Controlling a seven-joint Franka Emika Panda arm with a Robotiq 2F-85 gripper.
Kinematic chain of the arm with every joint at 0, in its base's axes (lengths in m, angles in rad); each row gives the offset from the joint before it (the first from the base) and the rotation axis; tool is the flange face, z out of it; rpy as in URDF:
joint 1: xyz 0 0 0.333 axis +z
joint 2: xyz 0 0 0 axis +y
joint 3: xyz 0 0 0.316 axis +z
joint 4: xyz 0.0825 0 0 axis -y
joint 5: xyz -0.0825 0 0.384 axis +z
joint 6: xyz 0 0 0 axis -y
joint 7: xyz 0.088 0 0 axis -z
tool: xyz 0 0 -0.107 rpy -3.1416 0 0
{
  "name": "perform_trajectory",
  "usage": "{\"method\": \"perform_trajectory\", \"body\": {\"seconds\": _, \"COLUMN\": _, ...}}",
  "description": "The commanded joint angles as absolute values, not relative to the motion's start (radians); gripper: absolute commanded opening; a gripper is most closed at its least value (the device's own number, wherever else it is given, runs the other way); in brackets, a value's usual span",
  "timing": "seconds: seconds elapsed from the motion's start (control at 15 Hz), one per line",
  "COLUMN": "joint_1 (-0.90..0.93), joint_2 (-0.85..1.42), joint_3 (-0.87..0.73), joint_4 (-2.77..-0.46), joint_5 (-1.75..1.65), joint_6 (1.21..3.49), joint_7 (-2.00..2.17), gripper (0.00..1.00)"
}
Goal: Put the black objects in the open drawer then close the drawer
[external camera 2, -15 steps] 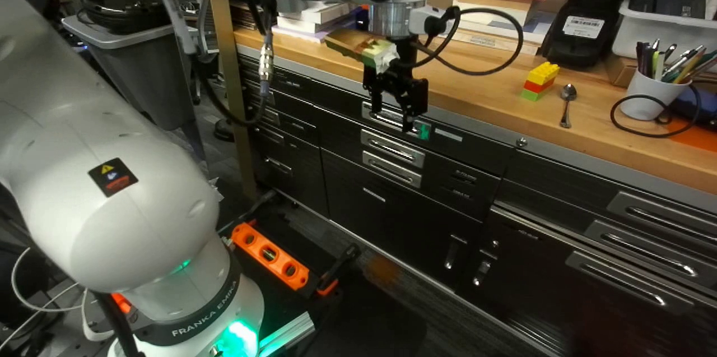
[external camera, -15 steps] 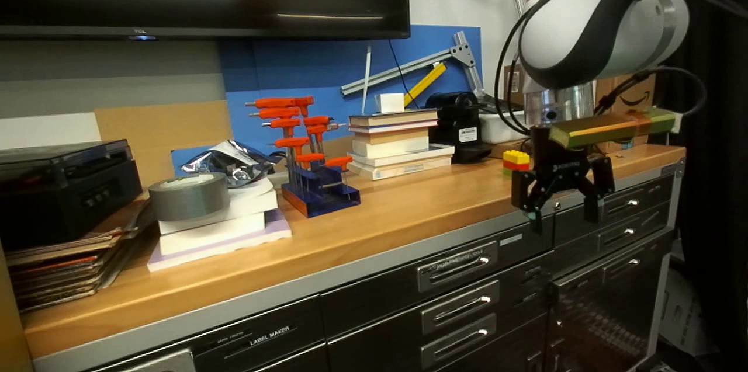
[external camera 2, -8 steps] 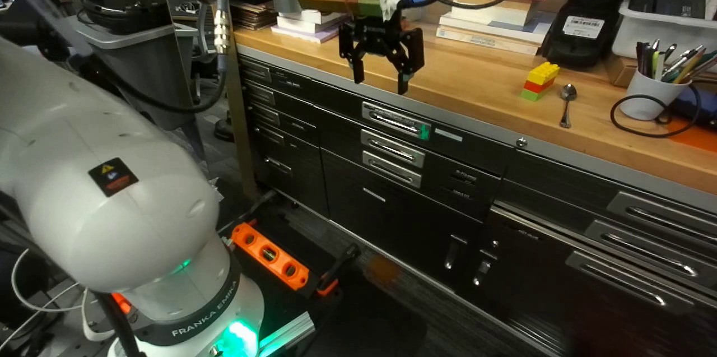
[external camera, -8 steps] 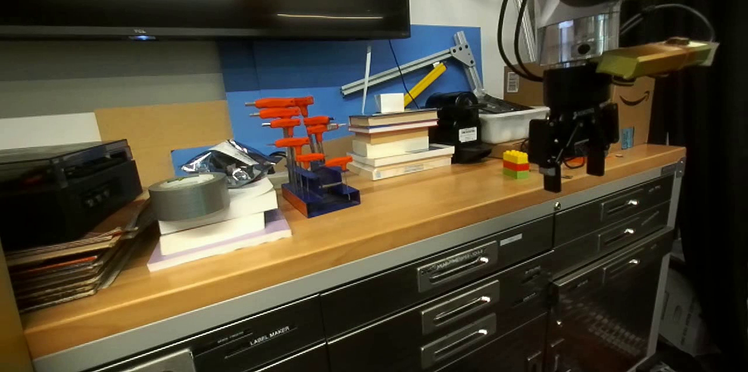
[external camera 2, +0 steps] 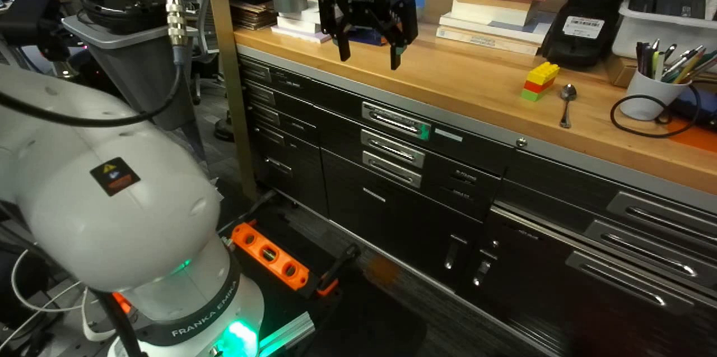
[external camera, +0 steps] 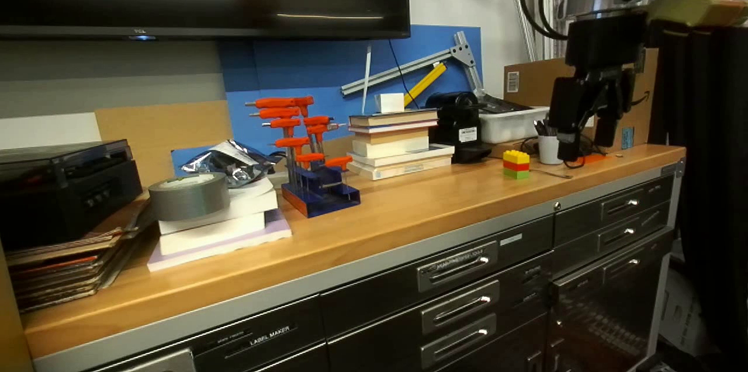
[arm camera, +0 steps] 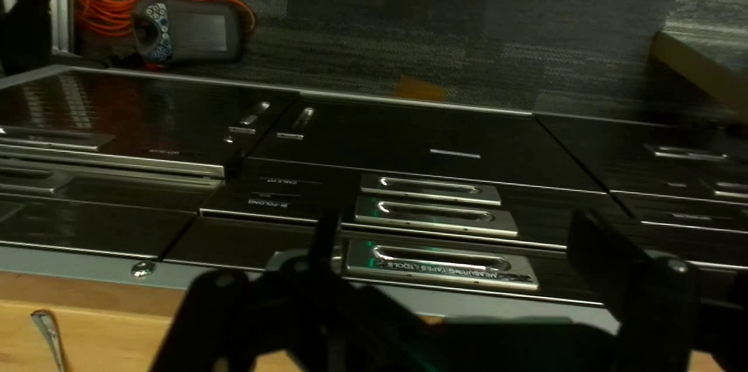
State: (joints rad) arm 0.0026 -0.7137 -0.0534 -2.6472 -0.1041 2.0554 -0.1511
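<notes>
The wide, shallow dark-grey top drawer (external camera: 374, 289) is shut flush under the worktop. It shows also in an exterior view (external camera 2: 476, 148) and in the wrist view (arm camera: 441, 264), with its silver handle and a "measuring tapes / tools" label. Its interior is hidden. The small flat black objects are not in view. My gripper (external camera: 587, 144) is open and empty, in the air above the worktop's front edge. It shows also in an exterior view (external camera 2: 369, 61). In the wrist view my gripper (arm camera: 456, 235) has its fingers wide apart, with the drawer handle seen beyond and between them.
On the wooden worktop (external camera: 397, 208) stand a toy brick stack (external camera: 516, 164), a spoon (external camera 2: 567, 105), a pen cup (external camera 2: 650, 96), a book stack (external camera: 400, 144), a black device (external camera: 461, 127) and an orange-handled tool rack (external camera: 321, 191). Narrower drawers (external camera 2: 392, 148) sit below the wide one.
My gripper has risen from in front of the cabinet to above the worktop's edge and moved back from the handle. It stays open. The drawer has not moved.
</notes>
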Motion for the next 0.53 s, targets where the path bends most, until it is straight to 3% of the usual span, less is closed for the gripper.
{"method": "perform_trajectory", "body": {"seconds": 0.0, "joint_1": 0.032, "joint_2": -0.808, "joint_3": -0.095, "joint_4": -2.674, "joint_5": -0.034, "joint_6": 2.032, "joint_7": -0.202, "gripper": 1.0}}
{"method": "perform_trajectory", "body": {"seconds": 0.47, "joint_1": 0.008, "joint_2": -0.813, "joint_3": -0.057, "joint_4": -2.655, "joint_5": -0.04, "joint_6": 1.906, "joint_7": -0.116, "gripper": 1.0}}
